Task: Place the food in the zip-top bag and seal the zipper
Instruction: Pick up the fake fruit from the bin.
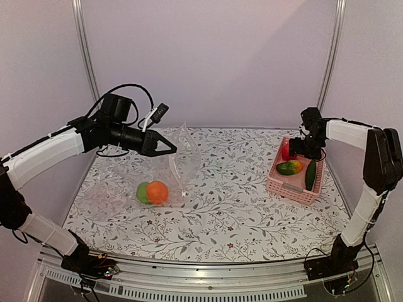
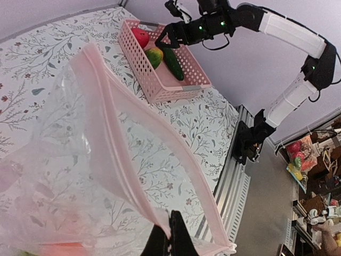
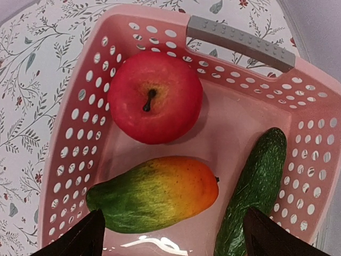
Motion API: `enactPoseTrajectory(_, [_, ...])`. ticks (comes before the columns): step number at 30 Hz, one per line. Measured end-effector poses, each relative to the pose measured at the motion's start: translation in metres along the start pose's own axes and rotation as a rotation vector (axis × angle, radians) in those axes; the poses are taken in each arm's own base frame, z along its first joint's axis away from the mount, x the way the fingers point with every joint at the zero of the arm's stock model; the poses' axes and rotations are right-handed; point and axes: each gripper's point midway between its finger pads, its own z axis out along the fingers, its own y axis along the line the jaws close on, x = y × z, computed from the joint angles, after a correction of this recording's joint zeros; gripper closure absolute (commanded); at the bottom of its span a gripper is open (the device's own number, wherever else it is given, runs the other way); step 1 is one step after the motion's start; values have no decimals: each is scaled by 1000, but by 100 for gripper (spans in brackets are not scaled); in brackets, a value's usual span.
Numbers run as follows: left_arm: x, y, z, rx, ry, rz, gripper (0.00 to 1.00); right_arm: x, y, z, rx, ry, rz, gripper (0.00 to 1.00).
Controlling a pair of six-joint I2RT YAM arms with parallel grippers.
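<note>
Far left: left fingers [image 2: 169, 240] pressed together, pinching the zipper [image 2: 136, 136] edge of the zip-top bag [image 1: 187, 151] and holding that side of the mouth lifted off the surface [image 1: 252, 214]. Rest of the bag slack on the floral print, with the green apple [image 1: 142, 192] and the orange [image 1: 158, 192] touching each other, apparently inside the film. By that reading, two pieces bagged and three to go.

Further right: pink basket [image 1: 291, 187] near the right edge, well apart from the bag. Inside it, red apple [image 1: 285, 150] at the far end, mango [image 1: 289, 167] across the middle just beside it, cucumber [image 1: 310, 174] along the right wall. Right fingers [image 1: 297, 148] spread wide above the basket, gripping nothing, one on each side of the mango in the wrist view.

Step in hand, as a judgement: fetching the next piece, most likely the mango. Next move: lower, close across the mango's girth without catching the cucumber or the basket wall, lift clear of the rim, carry left to the held-open mouth, release inside. Sealing only after moving all three.

Writing: none legible. No brand or label on bag, basket or fruit; only raised studs on the grey handle [image 3: 240, 40].
</note>
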Motion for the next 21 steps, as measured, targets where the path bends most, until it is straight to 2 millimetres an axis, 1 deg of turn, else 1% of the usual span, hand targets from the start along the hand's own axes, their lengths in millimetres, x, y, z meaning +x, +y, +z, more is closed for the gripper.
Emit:
enactPoseTrajectory(3, [0,1,1,-1,2,-2,100,-6,-3,18,7,24,-17,9])
enactPoseTrajectory(7, [1,3,2,-5,6,-6,100,-16,1,35,1,38,-50,8])
enactPoseTrajectory(14, [4,7,6,-11,17,-16,100,-36,9,53,-14,30,-76,9])
enactPoseTrajectory(19, [5,10,8,-12,23,-22,100,-43,11,66,-13,30,-85,12])
enactPoseTrajectory(21, [6,10,8,-13,24,-23,100,-43,12,70,-12,35,-88,14])
